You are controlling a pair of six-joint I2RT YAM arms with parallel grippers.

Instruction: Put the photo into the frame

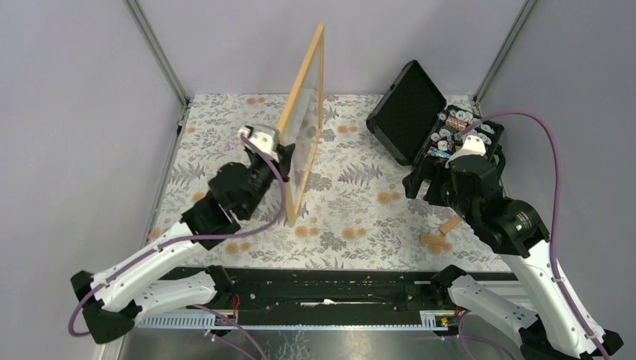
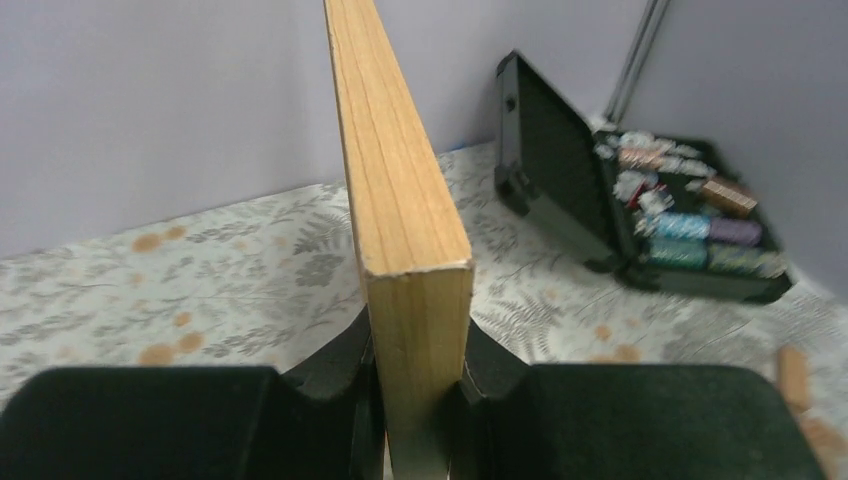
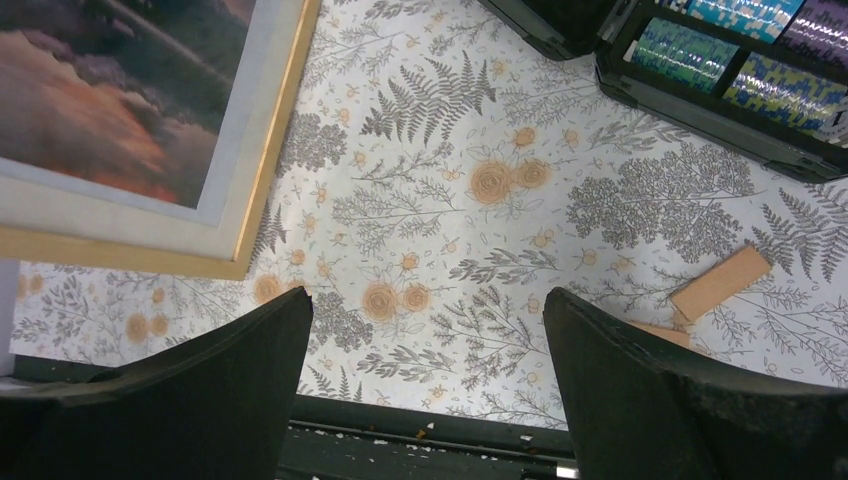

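Left gripper [image 2: 415, 400] pinching upright frame [image 2: 400, 200], right gripper [image 3: 425, 340] fingers spread high above table, photo [image 3: 110, 90] visible only from right wrist

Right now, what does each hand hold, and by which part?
The left hand grips the frame by its wooden edge, near a corner. The right hand is open and holds nothing.

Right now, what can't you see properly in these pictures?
photo: right wrist view, cut off by the top-left edge; the top view sees the frame almost edge-on.
frame's held part: left wrist view, hidden inside the left end effector.
black case contents: left wrist view, blurred; top view, too small.
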